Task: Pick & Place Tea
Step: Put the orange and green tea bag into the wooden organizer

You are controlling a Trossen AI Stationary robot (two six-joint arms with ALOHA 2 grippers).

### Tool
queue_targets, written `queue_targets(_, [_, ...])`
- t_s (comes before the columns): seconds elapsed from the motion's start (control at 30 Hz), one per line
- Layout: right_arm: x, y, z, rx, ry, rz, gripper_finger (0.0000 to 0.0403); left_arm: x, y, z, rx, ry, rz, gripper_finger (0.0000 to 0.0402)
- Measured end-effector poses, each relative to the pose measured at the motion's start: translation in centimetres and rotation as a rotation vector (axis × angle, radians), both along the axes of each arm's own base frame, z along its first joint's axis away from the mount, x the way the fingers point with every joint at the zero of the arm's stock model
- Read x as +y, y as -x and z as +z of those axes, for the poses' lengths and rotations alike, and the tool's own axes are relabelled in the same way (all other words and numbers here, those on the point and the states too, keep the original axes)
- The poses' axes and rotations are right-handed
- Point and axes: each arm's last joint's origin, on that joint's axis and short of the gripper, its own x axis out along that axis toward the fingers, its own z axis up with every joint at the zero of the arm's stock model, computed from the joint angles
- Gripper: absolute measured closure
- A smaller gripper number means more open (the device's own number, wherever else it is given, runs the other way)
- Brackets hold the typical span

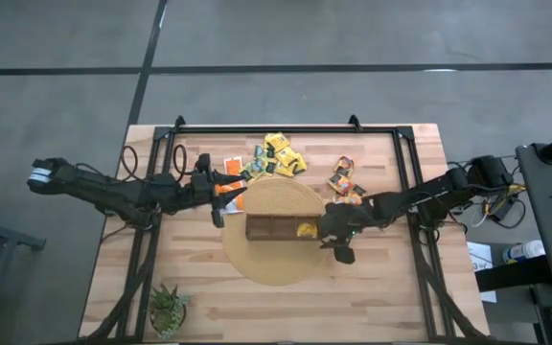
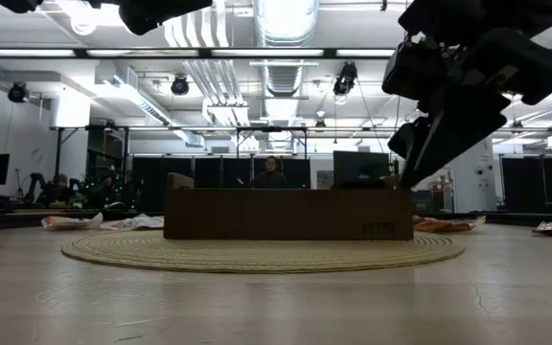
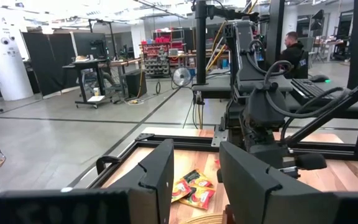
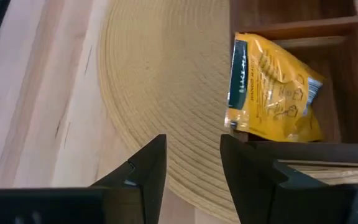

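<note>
A robotics lab: exposed ceiling ducts (image 2: pixel 276 57), equipment racks (image 3: pixel 166 53).

Box (image 2: pixel 278 214) wall hides sachet; plant (image 1: pixel 169 309) whole from above.

One camera looks straight down on the whole counter (image 1: pixel 381 287). A second sits at counter height, facing the room. Each wrist camera looks past its own fingers. The brown box (image 1: pixel 281 228) on the round mat (image 1: pixel 271 264) shows in three views.

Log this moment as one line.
left gripper: open, empty, over orange sachets | right gripper: open, empty, beside box | yellow sachet: in box
</note>
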Motion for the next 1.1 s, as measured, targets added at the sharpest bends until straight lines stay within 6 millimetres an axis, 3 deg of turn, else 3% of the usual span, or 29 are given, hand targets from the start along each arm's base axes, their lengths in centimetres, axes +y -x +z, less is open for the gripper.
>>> queue_targets(0.2, [-0.1, -0.1, 0.3, -0.011, -0.003, 0.005, 0.0258, 0.0, 0.0, 0.0, 0.0, 0.0, 0.0, 0.0278])
queue_targets(0.4, [0.7, -0.8, 1.9, -0.059, -0.04, 0.102, 0.0253, 0.0, 0.0, 0.0, 0.0, 0.0, 0.0, 0.0278])
queue_targets(0.6, [1.6, -1.4, 3.0, -0.138, 0.147, 0.124, 0.0252, 0.0, 0.0, 0.0, 0.0, 0.0, 0.0, 0.0278])
queue_targets(0.73, [2.0, -1.2, 2.9, -0.156, 0.284, 0.123, 0.0253, 0.0, 0.0, 0.0, 0.001, -0.001, -0.001, 0.0278])
queue_targets(1.1, [2.0, -1.2, 1.5, -0.079, 0.348, 0.129, 0.0267, 0.0, 0.0, 0.0, 0.001, -0.004, 0.0, 0.0278])
